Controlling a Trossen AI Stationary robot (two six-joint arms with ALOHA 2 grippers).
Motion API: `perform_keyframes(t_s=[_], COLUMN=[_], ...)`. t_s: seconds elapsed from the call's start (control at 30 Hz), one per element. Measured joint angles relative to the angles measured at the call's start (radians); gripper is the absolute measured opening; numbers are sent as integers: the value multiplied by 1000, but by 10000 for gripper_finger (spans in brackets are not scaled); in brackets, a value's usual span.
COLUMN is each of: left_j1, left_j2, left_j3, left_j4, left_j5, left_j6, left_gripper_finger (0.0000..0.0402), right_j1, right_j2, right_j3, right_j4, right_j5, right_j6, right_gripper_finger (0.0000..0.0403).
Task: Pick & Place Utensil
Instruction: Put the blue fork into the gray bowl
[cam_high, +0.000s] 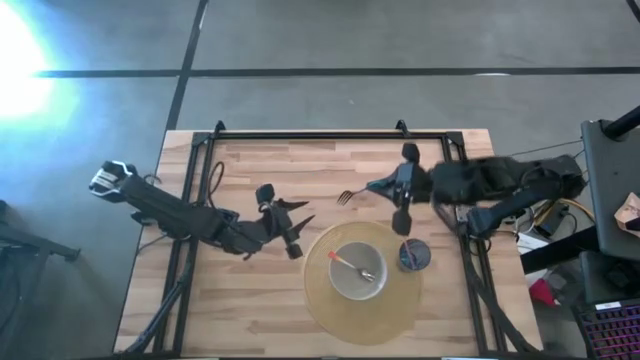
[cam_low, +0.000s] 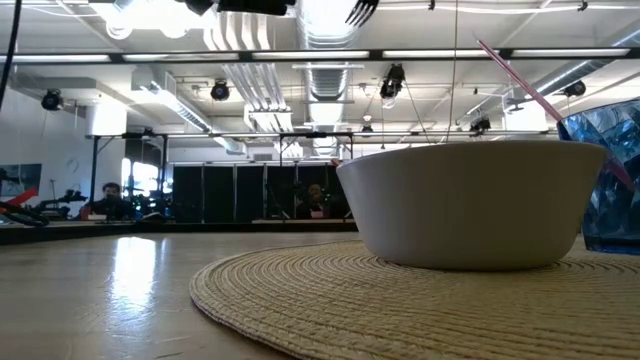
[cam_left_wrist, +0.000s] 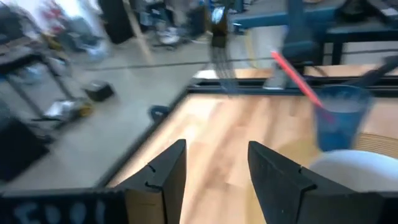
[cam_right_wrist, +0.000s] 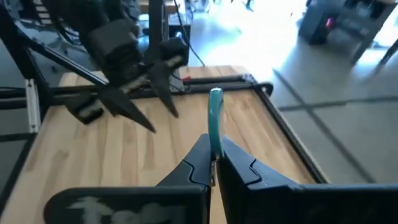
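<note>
The right gripper (cam_high: 372, 187), at centre of the high view, is clamped on the teal-handled metal fork (cam_high: 352, 193), held above the table. The fork looks light, stiff and slippery, best pinched mid-handle. The left gripper (cam_high: 290, 222) hangs spread and empty, left of the round woven placemat (cam_high: 330, 305).

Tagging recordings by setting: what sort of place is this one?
Probably a robotics lab or open industrial workspace: exposed ceiling ducts, a polished concrete floor, and a framed wooden table staged with a placemat and bowl.
</note>
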Motion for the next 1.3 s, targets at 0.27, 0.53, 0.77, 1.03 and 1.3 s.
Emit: perform_keyframes(t_s=[0.27, 0.53, 0.77, 1.03, 1.3], left_j1=[0, 0, 0, 0, 1], left_j2=[-80, -123, -125, -125, -125], left_j3=[0, 0, -1, -8, -53], left_j4=[-103, -216, -250, -248, -250], left_j5=[165, 165, 165, 164, 164], left_j6=[-46, -86, -122, -129, -160], left_gripper_finger=[165, 163, 163, 163, 163], right_j1=[-212, -350, -409, -477, -500], right_j2=[-19, 42, 133, 232, 313], right_j3=[51, 50, 49, 49, 49], right_j4=[-97, -152, -177, -183, -261], right_j5=[-311, -543, -719, -912, -1013], right_j6=[94, 133, 126, 74, 9], right_gripper_finger=[8, 8, 8, 8, 8])
